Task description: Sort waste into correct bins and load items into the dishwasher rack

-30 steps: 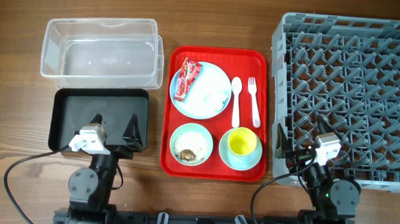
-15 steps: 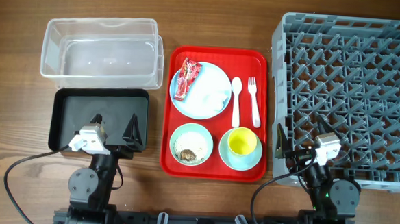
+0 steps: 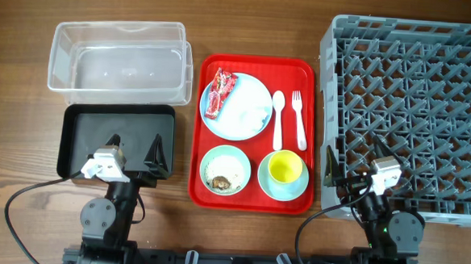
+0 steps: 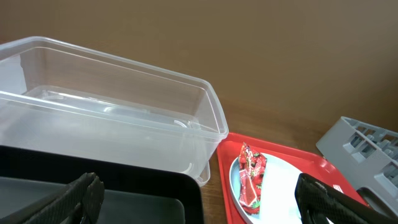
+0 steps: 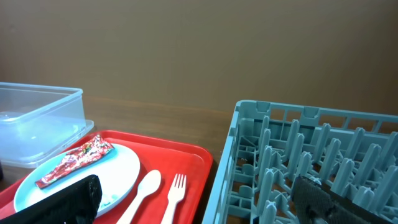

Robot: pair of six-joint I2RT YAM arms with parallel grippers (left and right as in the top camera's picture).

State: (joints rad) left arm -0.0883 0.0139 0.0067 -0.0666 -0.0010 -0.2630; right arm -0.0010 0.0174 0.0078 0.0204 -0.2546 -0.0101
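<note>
On the red tray, the light-blue plate (image 3: 236, 105) carries the red snack wrapper (image 3: 219, 94) and a white tissue (image 3: 251, 110). The white spoon (image 3: 278, 118) and fork (image 3: 298, 117) lie to its right. The mint-green bowl (image 3: 225, 169) holds rice and brown scraps. The yellow cup (image 3: 284, 168) sits in the light-blue bowl (image 3: 297, 186). The clear tub (image 3: 118, 57) and black tray (image 3: 118, 140) are at left, the grey rack (image 3: 410, 109) at right. My left gripper (image 3: 134, 149) is open over the black tray. My right gripper (image 3: 354, 158) is open over the rack's front left corner.
The red tray (image 3: 250, 199) lies between the bins and the rack. In the left wrist view the clear tub (image 4: 112, 124) and wrapper (image 4: 251, 176) show; in the right wrist view the spoon (image 5: 142, 193), fork (image 5: 174, 194) and rack (image 5: 311, 165) show. Cables run along the table's front edge.
</note>
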